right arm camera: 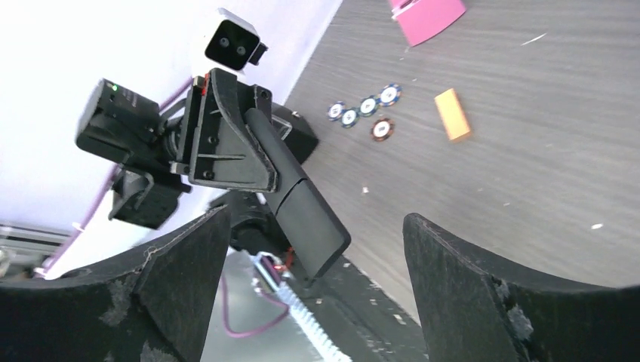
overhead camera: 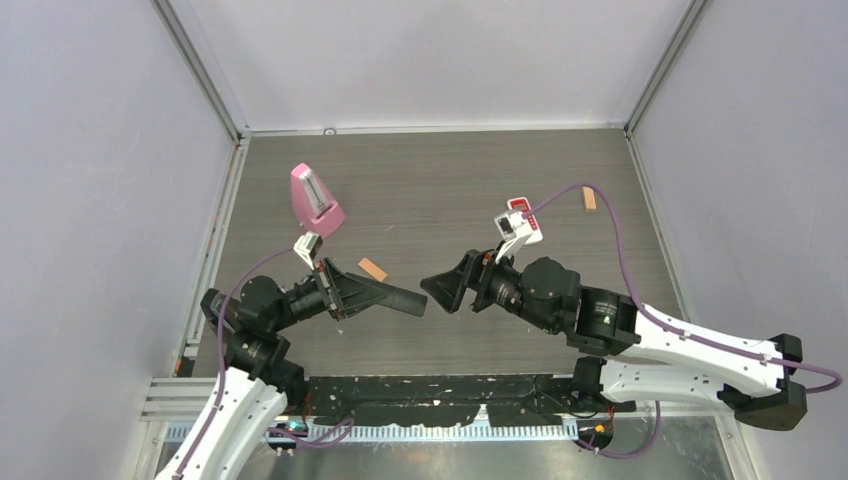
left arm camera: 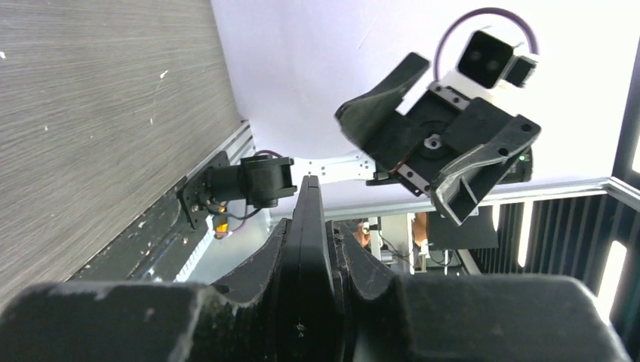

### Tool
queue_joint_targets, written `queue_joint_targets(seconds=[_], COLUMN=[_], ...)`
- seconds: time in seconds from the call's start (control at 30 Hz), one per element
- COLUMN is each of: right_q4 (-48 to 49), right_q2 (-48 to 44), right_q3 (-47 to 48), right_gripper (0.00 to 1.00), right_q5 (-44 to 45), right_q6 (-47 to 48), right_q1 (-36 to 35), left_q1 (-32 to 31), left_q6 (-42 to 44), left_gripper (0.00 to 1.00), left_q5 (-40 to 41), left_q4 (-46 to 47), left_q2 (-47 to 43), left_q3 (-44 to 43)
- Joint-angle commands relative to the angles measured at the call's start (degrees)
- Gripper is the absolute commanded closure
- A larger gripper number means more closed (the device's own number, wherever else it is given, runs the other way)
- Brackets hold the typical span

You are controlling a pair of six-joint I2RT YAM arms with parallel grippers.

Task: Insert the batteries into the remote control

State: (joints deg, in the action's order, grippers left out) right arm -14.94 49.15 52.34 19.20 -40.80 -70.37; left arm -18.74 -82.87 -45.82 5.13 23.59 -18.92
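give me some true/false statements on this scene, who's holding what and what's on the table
1. The left gripper is shut on the black remote. True.
2. The right gripper grips a battery. False: its jaws stand open and empty, facing the remote's free end.
3. The pink device sits on the table, held by no gripper. True.
4. The black remote lies flat on the table. False: the left gripper holds it up off the surface.
5. Small round discs lie on the table near a tan block. True.
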Motion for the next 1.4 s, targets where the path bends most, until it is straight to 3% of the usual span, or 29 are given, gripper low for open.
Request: queue_joint_targets(seconds=[0.0, 0.17, 0.33, 0.8, 1.07, 1.37], right_q4=[10.6, 18.48, 26.35, 30.55, 33.3, 34.5], right_q2=[-0.1, 0.44, 0.92, 6.59, 8.58, 13.33], right_q3=[-2.92, -6.81, -10.64, -10.15, -10.51, -8.47], right_gripper=[0.13, 0.19, 0.36, 0.56, 0.81, 0.85], right_q5=[-3.4, -7.48, -8.4, -11.87, -12.33, -14.06], right_q6=[-15.13, -21.83, -24.99, -27.34, -28.24, -28.56], right_q1=[0.06, 0.07, 0.06, 0.08, 0.15, 0.15], left_q1=[-0.15, -0.15, -0.15, -0.15, -0.15, -0.15], left_q6=[-5.75, -9.85, -11.57, -13.82, -14.06, -12.03], left_gripper=[1.0, 1.0, 1.0, 1.0, 1.0, 1.0], left_q5=[1.76, 3.05, 3.32, 3.72, 3.57, 1.4], left_q4=[4.56, 4.7, 5.2, 5.82, 5.84, 5.72], left_q2=[-1.8, -4.12, -5.05, -6.5, -7.0, -6.37], left_q3=[-1.72, -2.61, -2.85, -3.29, -4.46, -5.71])
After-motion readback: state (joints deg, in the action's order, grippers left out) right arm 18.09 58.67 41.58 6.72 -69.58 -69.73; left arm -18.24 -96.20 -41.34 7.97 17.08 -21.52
